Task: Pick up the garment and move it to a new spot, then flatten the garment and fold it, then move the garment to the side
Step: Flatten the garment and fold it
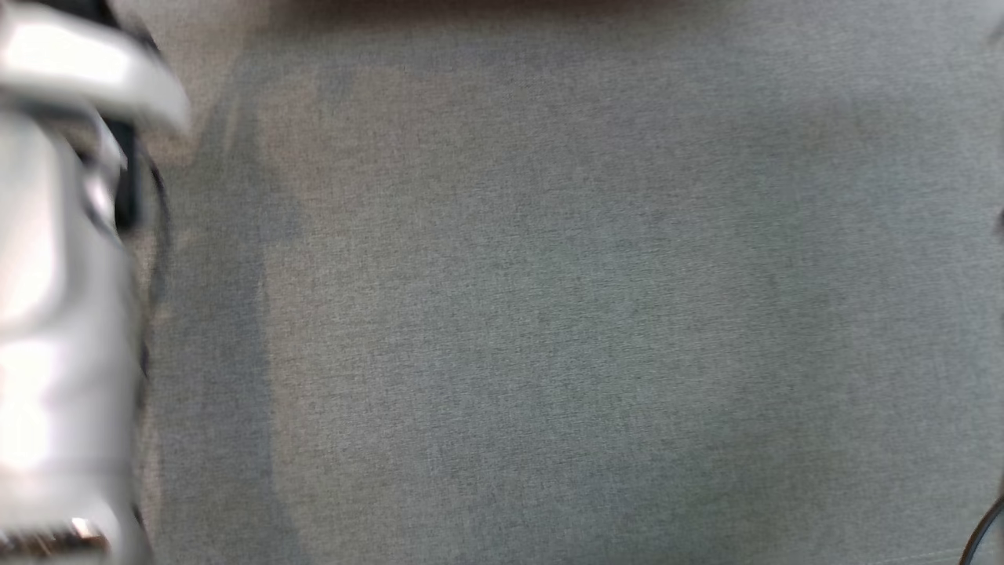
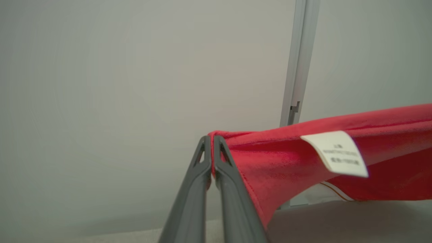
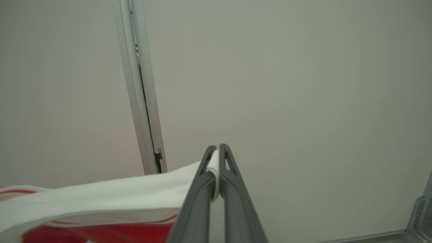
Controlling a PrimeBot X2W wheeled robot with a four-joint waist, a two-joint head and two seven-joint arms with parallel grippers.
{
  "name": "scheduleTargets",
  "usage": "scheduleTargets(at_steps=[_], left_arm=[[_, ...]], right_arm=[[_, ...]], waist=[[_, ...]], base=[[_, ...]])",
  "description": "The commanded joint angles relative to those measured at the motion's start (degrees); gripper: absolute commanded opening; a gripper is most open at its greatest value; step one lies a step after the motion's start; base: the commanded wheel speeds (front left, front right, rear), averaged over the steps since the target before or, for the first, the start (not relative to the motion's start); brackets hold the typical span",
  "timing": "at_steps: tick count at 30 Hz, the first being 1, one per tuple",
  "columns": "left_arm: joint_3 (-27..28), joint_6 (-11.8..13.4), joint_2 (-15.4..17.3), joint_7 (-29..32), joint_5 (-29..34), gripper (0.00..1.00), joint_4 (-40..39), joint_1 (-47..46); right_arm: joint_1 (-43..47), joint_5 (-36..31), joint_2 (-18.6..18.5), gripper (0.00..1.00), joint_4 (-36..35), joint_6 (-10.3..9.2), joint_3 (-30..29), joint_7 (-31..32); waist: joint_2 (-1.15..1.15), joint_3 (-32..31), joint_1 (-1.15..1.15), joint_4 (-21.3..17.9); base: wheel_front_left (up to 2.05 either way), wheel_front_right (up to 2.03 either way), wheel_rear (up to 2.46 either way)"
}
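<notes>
The garment (image 2: 303, 155) is red with a white part and a white care label (image 2: 341, 153). In the left wrist view my left gripper (image 2: 211, 141) is shut on a red edge of it, and the cloth stretches away to the right, held up in the air. From the right wrist camera, my right gripper (image 3: 216, 152) is shut on a white edge of the garment (image 3: 108, 195), which stretches off to the left with red showing underneath. The head view looks down on the grey fabric surface (image 1: 549, 314), with a pale forearm (image 1: 55, 275) at its left edge.
Both wrist cameras face a plain pale wall with an upright white frame post (image 2: 298, 67) (image 3: 140, 87). A metal bracket (image 3: 420, 212) sits at the lower right of the right wrist view. A dark cable (image 1: 984, 534) crosses the head view's lower right corner.
</notes>
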Motion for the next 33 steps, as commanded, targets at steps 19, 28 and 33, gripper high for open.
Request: scheduleTargets(at_steps=[19, 28, 33], left_arm=[[9.6, 0.3, -7.8, 0.0, -0.8, 0.0, -1.3, 47.0], [4.6, 1.3, -8.0, -0.1, -5.7, 0.0, -4.0, 60.5], [3.4, 2.4, -8.0, -0.1, -7.1, 0.0, -5.3, 65.5]], right_arm=[[47.9, 10.7, 1.5, 0.0, -2.6, -0.07, 7.0, -0.3], [58.9, 9.4, 2.1, 0.0, -0.4, -0.11, 5.4, -0.3], [63.0, 8.5, 2.7, 0.0, -0.2, -0.11, 4.6, -0.3]], waist=[[0.0, -15.5, 0.0, -4.0], [0.0, -25.0, 0.0, -3.3], [0.0, -27.5, 0.0, -2.6]], base=[[0.0, 0.0, 0.0], [0.0, 0.0, 0.0], [0.0, 0.0, 0.0]])
